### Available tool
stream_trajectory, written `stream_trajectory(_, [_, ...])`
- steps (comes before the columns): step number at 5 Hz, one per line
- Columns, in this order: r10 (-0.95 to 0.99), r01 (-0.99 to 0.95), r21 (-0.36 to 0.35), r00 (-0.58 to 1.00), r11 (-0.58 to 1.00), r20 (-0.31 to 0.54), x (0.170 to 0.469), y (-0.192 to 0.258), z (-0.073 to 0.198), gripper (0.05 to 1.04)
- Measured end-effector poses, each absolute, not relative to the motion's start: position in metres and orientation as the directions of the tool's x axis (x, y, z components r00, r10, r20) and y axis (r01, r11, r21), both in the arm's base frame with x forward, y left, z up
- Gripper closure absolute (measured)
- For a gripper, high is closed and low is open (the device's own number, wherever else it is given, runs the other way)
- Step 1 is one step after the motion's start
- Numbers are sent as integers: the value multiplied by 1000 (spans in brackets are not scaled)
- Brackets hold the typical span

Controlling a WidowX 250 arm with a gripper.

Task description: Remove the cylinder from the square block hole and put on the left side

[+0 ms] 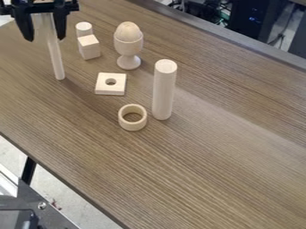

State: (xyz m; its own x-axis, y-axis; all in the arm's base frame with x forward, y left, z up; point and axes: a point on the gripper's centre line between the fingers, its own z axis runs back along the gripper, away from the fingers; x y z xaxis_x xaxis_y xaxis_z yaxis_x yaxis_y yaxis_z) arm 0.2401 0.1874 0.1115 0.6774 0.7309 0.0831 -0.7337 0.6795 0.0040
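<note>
Left of the square block [102, 85] in the view, the thin cylinder [55, 56] is flanked by the wide-set fingers of the gripper [45, 39], apparently ungripped; its top is partly hidden, and the arm is cut off by the view's edge.

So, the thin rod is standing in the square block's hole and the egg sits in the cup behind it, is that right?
Not quite: in the camera view, the thin rod is outside the hole, left of the square block in the picture, its upper part between the open gripper's fingers. The egg does sit in the cup behind the block.
</note>
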Motion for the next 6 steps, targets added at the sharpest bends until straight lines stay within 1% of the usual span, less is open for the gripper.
stream_trajectory(1, [730, -733, -2, 677, 680, 87, 242, 187, 113, 73])
stream_trajectory(3, [737, -739, -22, 670, 674, 88, 245, 186, 117, 85])
stream_trajectory(4, [731, -731, -56, 671, 680, 122, 253, 182, 138, 85])
stream_trajectory(5, [705, -703, -87, 687, 706, 178, 262, 173, 168, 85])
stream_trajectory(6, [678, -683, -57, 706, 728, 203, 268, 164, 186, 85])
